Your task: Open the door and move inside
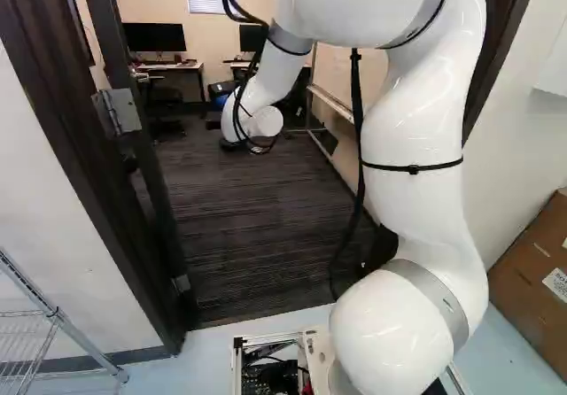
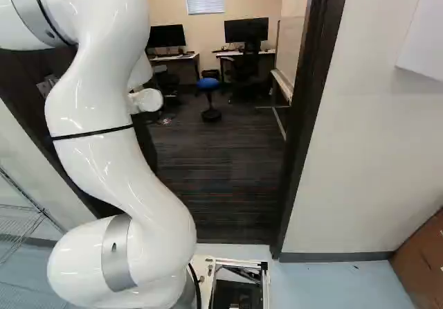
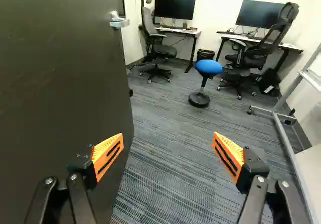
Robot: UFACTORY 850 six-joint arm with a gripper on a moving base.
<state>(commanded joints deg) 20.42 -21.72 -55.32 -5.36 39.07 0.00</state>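
my fingers [image 3: 108,156], wide apart and empty, beside the door [image 3: 60,83], which stands open inward; for clean entry, i should roll slowly ahead, keeping my arm [image 1: 412,120] off the door.

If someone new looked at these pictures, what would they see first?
Probably the big, shiny white arm, which rises through both base views in front of the doorway. Next might come the bright orange pads on its open tool, in the wrist view, with the dark open door beside them. Then the round blue stool, standing on the dark carpet in the room ahead.
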